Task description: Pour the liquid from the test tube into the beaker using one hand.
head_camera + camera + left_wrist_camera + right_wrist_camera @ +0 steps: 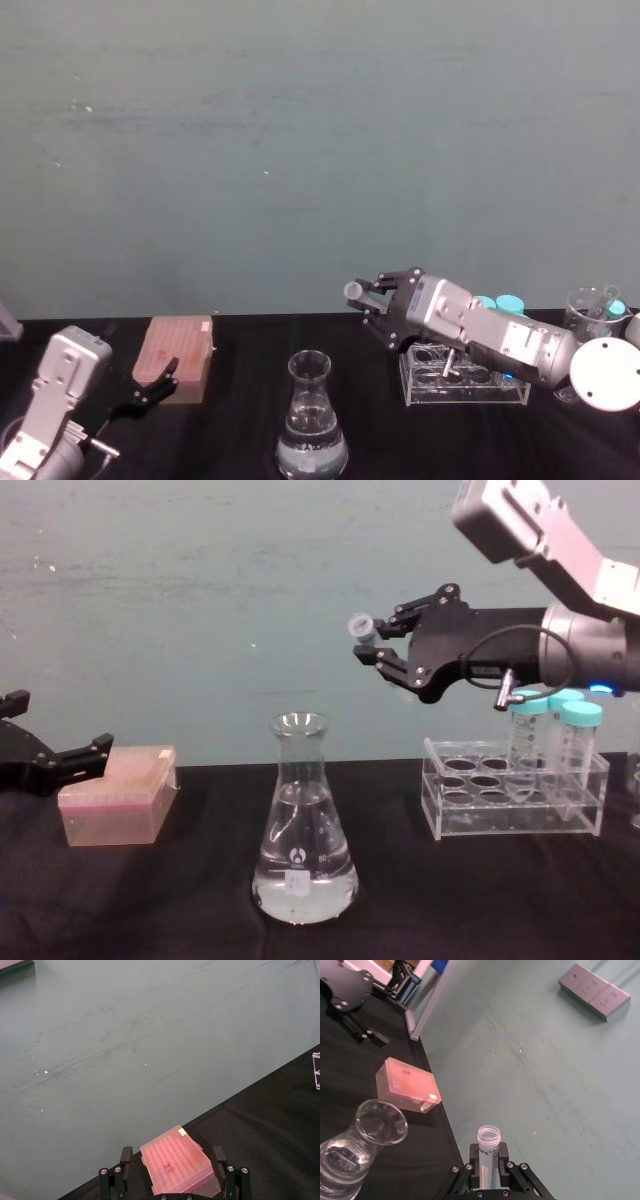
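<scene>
At the far left, the left gripper point(85, 755) is being held low over the black table point(200, 910), its fingers spread and nothing being gripped; a pink box point(115, 800) is lying just beside it, and in the left wrist view the box is being framed between the two spread fingers point(125, 1160), though whether it is being touched cannot be told. Near the middle of the table the beaker point(305, 830) is standing upright, well apart from the box; clear liquid point(303, 885) is being held in its wide base. Above and to the right of the beaker's mouth, apart from it, the test tube point(361, 627) is being pinched between the fingers of the right gripper point(372, 640); the tube is being held nearly level, its open whitish rim pointing towards the left; whether liquid is lying inside it cannot be told. Further right, a clear tube rack point(515, 805) is standing on the table below the right arm; turquoise-capped tubes point(565, 730) are standing upright in its right end.
</scene>
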Action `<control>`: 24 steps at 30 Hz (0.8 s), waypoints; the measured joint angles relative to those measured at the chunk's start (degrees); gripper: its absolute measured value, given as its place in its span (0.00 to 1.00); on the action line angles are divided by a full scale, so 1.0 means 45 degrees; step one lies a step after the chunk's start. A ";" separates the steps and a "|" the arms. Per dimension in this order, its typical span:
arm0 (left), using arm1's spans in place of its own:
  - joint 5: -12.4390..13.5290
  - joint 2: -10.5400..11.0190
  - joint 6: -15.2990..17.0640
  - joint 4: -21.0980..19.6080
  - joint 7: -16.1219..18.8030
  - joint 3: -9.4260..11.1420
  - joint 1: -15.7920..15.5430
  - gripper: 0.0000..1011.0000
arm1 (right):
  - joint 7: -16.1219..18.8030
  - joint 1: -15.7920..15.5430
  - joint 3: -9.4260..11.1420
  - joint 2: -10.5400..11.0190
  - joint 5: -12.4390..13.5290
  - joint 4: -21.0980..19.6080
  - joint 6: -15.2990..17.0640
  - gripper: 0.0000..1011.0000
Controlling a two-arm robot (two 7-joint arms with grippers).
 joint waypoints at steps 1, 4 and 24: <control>0.0000 0.0000 0.0000 0.0000 0.0000 0.0000 0.0000 0.99 | -0.0036 -0.0015 -0.0028 0.0008 -0.0088 -0.0055 -0.0030 0.21; 0.0000 0.0000 0.0000 0.0000 0.0000 0.0000 0.0000 0.99 | -0.0212 -0.0074 -0.0161 0.0040 -0.0462 -0.0270 -0.0150 0.21; 0.0000 0.0000 0.0000 0.0000 0.0000 0.0000 0.0000 0.99 | -0.1347 -0.0363 -0.0773 0.0353 -0.2623 -0.1133 -0.0814 0.21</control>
